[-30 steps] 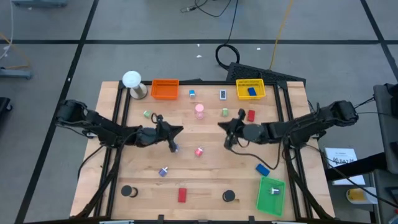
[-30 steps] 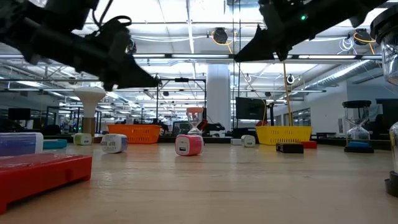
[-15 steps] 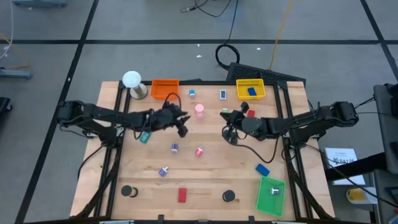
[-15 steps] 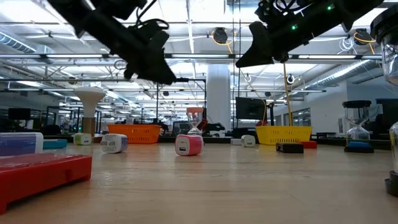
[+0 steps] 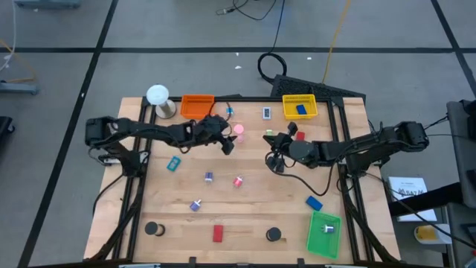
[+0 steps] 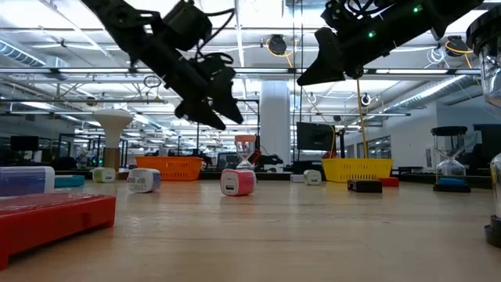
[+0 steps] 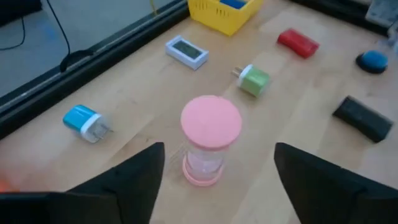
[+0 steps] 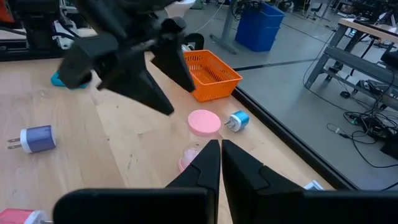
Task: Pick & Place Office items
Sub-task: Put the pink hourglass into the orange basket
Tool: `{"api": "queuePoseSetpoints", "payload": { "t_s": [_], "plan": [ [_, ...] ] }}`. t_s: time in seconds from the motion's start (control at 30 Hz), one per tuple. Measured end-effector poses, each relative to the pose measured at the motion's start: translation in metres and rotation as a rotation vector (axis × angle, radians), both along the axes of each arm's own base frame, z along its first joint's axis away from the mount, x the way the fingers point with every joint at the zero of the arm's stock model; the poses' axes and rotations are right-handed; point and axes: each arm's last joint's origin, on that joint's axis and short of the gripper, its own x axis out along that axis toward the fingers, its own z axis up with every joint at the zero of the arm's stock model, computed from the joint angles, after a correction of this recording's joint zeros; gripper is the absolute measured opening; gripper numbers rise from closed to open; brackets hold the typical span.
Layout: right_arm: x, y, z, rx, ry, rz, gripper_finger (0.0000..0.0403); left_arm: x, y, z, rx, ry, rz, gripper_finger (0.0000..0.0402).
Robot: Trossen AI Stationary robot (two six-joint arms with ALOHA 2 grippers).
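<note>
Now, from the high view, the wooden worktop carries three trays: one orange tray, one yellow tray and one green tray. Using the pink hourglass as the landmark, the office items lie all around it: two black discs, one red block, and one blue block are all well below it. Small plugs sit closer, such as a purple one and a pink one. The left gripper hangs just left of the hourglass, fingers spread wide, holding nothing. The right gripper is to the hourglass's right, fingers pressed together, empty.

Low view: a big room with ceiling lights and pipes lies behind the worktop.

Left wrist view: the hourglass stands upright between the spread fingers, with one blue plug, one green plug and one small white clock near it.

Right wrist view: grey floor shows beyond the worktop.
</note>
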Motion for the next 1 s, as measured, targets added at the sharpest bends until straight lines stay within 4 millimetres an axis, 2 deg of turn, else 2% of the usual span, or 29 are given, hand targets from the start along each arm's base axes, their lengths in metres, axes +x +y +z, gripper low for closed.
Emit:
{"api": "queuePoseSetpoints", "payload": {
  "t_s": [0.23, 0.6, 0.73, 0.93, 1.0],
  "plan": [
    [0.000, 0.000, 0.000, 0.000, 0.000, 0.000, 0.0011, 0.020, 0.009, -0.011, 0.021, 0.008, -0.003, 0.0345],
    [0.001, 0.001, -0.001, 0.017, 0.005, 0.043, 0.0011, 0.039, 0.027, -0.030, 0.025, 0.061, 0.028, 0.0344],
    [0.001, 0.002, -0.001, 0.032, 0.006, 0.081, 0.0011, 0.043, 0.027, -0.036, 0.034, 0.081, 0.014, 0.0310],
    [0.001, 0.003, -0.001, 0.038, 0.006, 0.098, 0.0011, 0.044, 0.027, -0.036, 0.033, 0.076, 0.012, 0.0203],
    [0.001, 0.003, -0.001, 0.038, 0.007, 0.098, 0.0011, 0.044, 0.028, -0.036, 0.042, 0.070, 0.012, 0.0194]
  ]
}}
